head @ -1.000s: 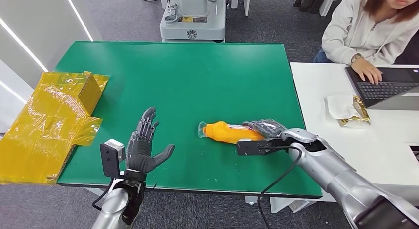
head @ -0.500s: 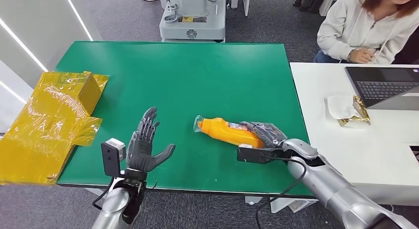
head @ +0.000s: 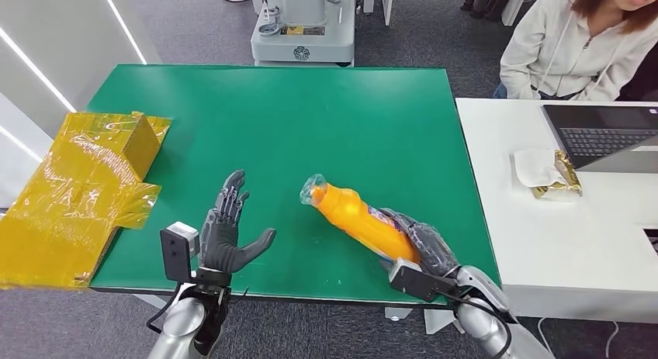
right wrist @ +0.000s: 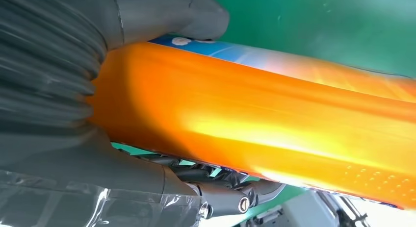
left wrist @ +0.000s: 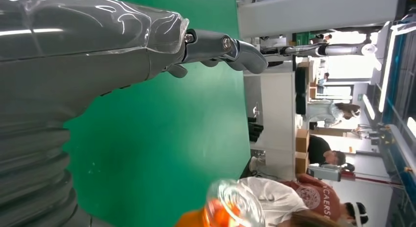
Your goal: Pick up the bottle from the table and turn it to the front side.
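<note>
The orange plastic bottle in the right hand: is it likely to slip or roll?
The orange plastic bottle looks smooth and glossy, so it may slip. The right hand holds only its base end, so it could sag. Its rounded body would probably roll if released.

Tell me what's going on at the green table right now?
The right hand grips the orange bottle by its base end, with the clear cap end pointing away toward the middle of the green table. The left hand hangs open over the table's near edge, holding nothing. A person sits at the white desk beside it.
</note>
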